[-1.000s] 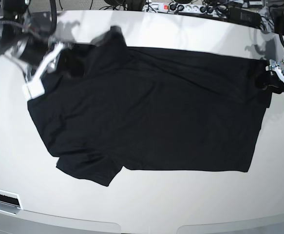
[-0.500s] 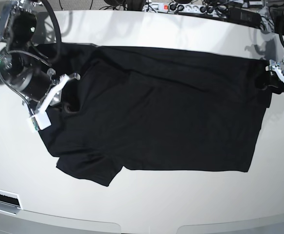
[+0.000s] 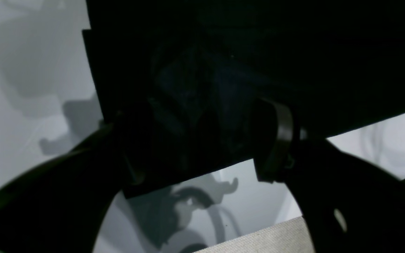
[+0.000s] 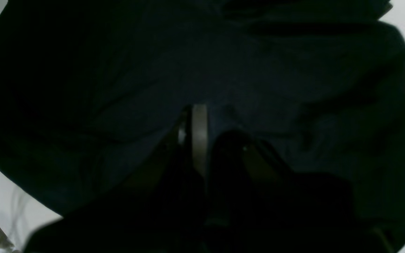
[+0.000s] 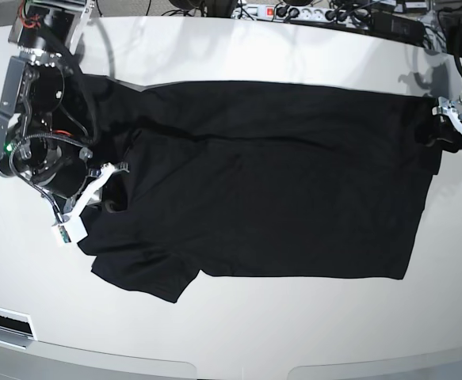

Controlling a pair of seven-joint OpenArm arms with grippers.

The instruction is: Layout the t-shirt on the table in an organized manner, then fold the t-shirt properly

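The black t-shirt [image 5: 270, 182] lies spread flat on the white table [image 5: 238, 332], sleeves toward the left and hem toward the right. My right gripper [image 5: 96, 198] is at the shirt's left end. In the right wrist view it [image 4: 202, 130] is shut on a pinch of the shirt [image 4: 258, 70]. My left gripper [image 5: 452, 134] is at the hem's far right corner. In the left wrist view its fingers [image 3: 276, 140] stand apart, with the shirt's corner [image 3: 223, 52] between them.
A power strip and cables [image 5: 294, 12] lie along the table's back edge. A dark slot [image 5: 1, 323] sits at the front left corner. The table's rounded front edge [image 5: 238, 368] runs below the shirt.
My right gripper has moved toward the front, dragging the shirt's left end with it. The upper sleeve and top edge now lie straighter. The left arm has not moved.
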